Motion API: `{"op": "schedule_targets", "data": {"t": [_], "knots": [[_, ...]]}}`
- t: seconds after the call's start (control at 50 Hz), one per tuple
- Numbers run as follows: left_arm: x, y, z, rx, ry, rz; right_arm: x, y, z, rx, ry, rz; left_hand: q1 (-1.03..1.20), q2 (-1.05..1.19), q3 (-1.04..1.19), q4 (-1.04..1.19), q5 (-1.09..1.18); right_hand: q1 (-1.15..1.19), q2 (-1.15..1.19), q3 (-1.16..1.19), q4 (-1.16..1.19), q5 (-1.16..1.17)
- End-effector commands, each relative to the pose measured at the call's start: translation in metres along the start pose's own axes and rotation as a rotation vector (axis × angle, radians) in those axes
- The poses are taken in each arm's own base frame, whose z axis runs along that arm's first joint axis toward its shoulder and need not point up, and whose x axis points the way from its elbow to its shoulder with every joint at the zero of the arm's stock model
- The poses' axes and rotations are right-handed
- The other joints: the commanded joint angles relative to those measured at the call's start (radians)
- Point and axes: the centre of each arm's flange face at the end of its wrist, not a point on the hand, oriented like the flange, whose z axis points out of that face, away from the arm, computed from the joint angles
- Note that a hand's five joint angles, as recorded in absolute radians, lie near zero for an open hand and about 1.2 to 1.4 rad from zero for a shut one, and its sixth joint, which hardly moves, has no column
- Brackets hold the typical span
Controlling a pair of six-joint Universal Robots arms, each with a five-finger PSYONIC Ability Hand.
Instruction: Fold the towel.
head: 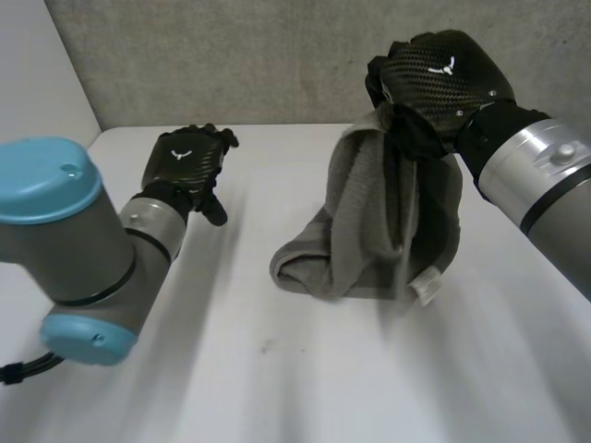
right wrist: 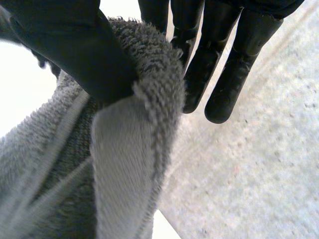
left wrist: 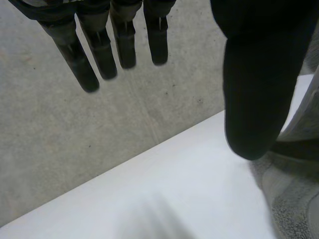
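Right hand (head: 443, 78): raised over the far right of the table (head: 277, 388), clamped on the towel (head: 369, 221) — upper edge pinched under the thumb (right wrist: 75, 45), the fingers (right wrist: 227, 79) extended straight past the cloth.
Towel: grey terry, hanging bunched in vertical folds from the right hand; lower end resting in a loose curl on the table, with a white care label at its near right.
Left hand (head: 189, 166): held over the far left of the table, fingers straight and spread, thumb apart — grasping nothing, well clear of the towel.
Background: grey wall (head: 231, 55) behind the table's far edge.
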Motion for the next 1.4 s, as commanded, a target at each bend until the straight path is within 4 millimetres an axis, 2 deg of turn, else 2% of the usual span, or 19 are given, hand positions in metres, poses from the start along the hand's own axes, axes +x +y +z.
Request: {"op": "schedule_targets", "data": {"t": [0.02,0.14,0.42,0.48,0.5,0.52,0.54,0.56,0.6,0.64,0.76,0.82,0.9,0.92,1.02,1.08,1.12,1.16,1.4], "knots": [[0.011,0.016,0.039,0.012,0.090,-0.047,-0.004,-0.029,-0.019,0.085,-0.035,-0.024,-0.128,-0.125,-0.125,-0.123,-0.122,0.456,0.224,0.208,0.203,0.247],[0.033,0.033,0.065,0.009,0.268,-0.131,-0.007,-0.039,-0.034,0.108,-0.038,-0.030,-0.116,-0.113,-0.113,-0.111,-0.111,0.456,0.224,0.208,0.203,0.247],[0.072,0.086,0.072,-0.249,0.594,-0.286,-0.009,-0.039,-0.041,0.103,-0.038,-0.030,-0.075,-0.072,-0.072,-0.070,-0.070,0.456,0.224,0.208,0.203,0.247],[0.077,0.090,0.072,-0.263,0.635,-0.308,-0.010,-0.039,-0.041,0.102,-0.039,-0.030,0.080,0.084,0.084,0.086,0.086,0.456,0.224,0.208,0.203,0.247],[0.078,0.091,0.073,-0.266,0.638,-0.314,-0.009,-0.039,-0.040,0.104,-0.036,-0.031,0.412,0.415,0.415,0.417,0.417,0.456,0.224,0.208,0.203,0.247],[0.078,0.091,0.073,-0.266,0.638,-0.314,-0.009,-0.038,-0.040,0.102,-0.035,-0.032,0.415,0.419,0.419,0.420,0.421,0.456,0.224,0.208,0.203,0.247],[0.077,0.090,0.074,-0.257,0.630,-0.308,-0.009,-0.038,-0.040,0.102,-0.035,-0.032,0.860,0.863,0.863,0.865,0.865,0.456,0.224,0.208,0.203,0.247],[0.073,0.086,0.078,-0.241,0.598,-0.307,-0.008,-0.036,-0.038,0.098,-0.033,-0.033,1.021,1.024,1.024,1.026,1.026,0.456,0.224,0.208,0.203,0.247],[0.068,0.083,0.081,-0.230,0.548,-0.303,-0.006,-0.033,-0.037,0.089,-0.027,-0.037,1.023,1.026,1.026,1.028,1.028,0.456,0.224,0.208,0.203,0.247],[0.039,0.064,0.094,-0.163,0.352,-0.287,-0.005,-0.031,-0.035,0.084,-0.020,-0.062,1.023,1.026,1.026,1.028,1.028,0.456,0.224,0.208,0.203,0.247],[-0.006,0.030,0.095,-0.081,0.089,-0.273,-0.005,-0.024,-0.031,0.065,-0.016,-0.081,1.023,1.026,1.026,1.028,1.028,0.456,0.224,0.208,0.203,0.247],[-0.016,0.017,0.084,-0.067,0.029,-0.271,-0.006,-0.021,-0.029,0.058,-0.022,-0.072,1.023,1.026,1.026,1.028,1.028,0.456,0.224,0.208,0.203,0.247],[-0.025,-0.008,0.050,-0.055,0.004,-0.271,-0.006,-0.013,-0.024,0.033,-0.027,-0.063,1.023,1.026,1.026,1.028,1.028,0.456,0.224,0.208,0.203,0.247],[-0.023,-0.012,0.034,-0.059,0.009,-0.271,-0.007,-0.010,-0.023,0.025,-0.027,-0.059,1.023,1.026,1.026,1.028,1.028,0.456,0.224,0.208,0.203,0.247],[-0.014,-0.014,0.003,-0.021,0.038,-0.256,-0.009,-0.003,-0.020,0.005,-0.034,-0.051,1.023,1.026,1.026,1.028,1.028,0.456,0.224,0.208,0.203,0.247],[-0.012,-0.015,0.002,0.024,0.045,-0.254,-0.010,-0.006,-0.020,0.009,-0.041,-0.051,1.023,1.026,1.026,1.028,1.028,0.456,0.224,0.208,0.203,0.247],[-0.005,-0.014,0.010,0.097,0.082,-0.253,-0.011,-0.007,-0.020,0.011,-0.042,-0.051,0.372,0.375,0.375,0.377,0.377,0.456,0.224,0.208,0.203,0.247],[-0.001,-0.013,0.017,0.118,0.112,-0.251,-0.011,-0.007,-0.020,0.014,-0.044,-0.051,0.275,0.279,0.279,0.281,0.281,0.456,0.224,0.208,0.203,0.247],[0.050,0.037,0.084,0.029,0.566,-0.298,-0.011,-0.016,-0.026,0.036,-0.044,-0.058,0.260,0.263,0.263,0.265,0.265,0.456,0.224,0.208,0.203,0.247]]}}
